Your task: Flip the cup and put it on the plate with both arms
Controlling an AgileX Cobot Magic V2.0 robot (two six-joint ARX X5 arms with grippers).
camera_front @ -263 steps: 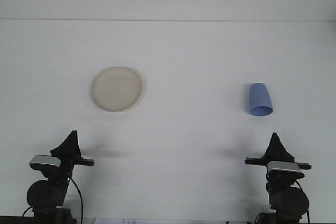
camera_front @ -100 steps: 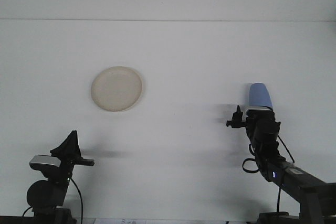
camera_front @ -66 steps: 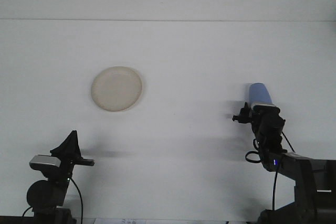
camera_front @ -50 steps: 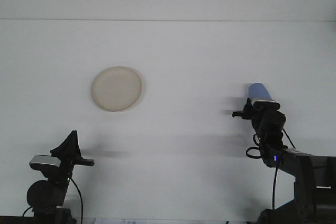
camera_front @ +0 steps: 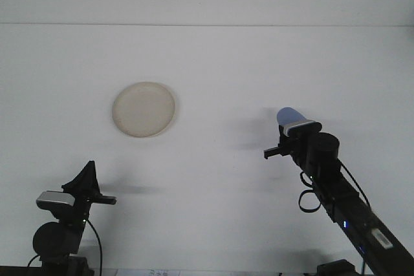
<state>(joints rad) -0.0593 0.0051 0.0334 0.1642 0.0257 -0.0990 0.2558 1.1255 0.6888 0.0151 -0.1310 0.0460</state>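
Front view: right gripper [camera_front: 292, 135] raised right of centre, gripping blue cup [camera_front: 287, 116], only cup top visible above wrist. Plate [camera_front: 143, 109] far left on white table [camera_front: 220, 69]. Left gripper [camera_front: 87, 179] parked near left, fingers together.

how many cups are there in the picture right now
1. A single blue plastic cup shows at the right, only its top visible above the right gripper that seems to carry it. The round cream plate at the left holds no cup.
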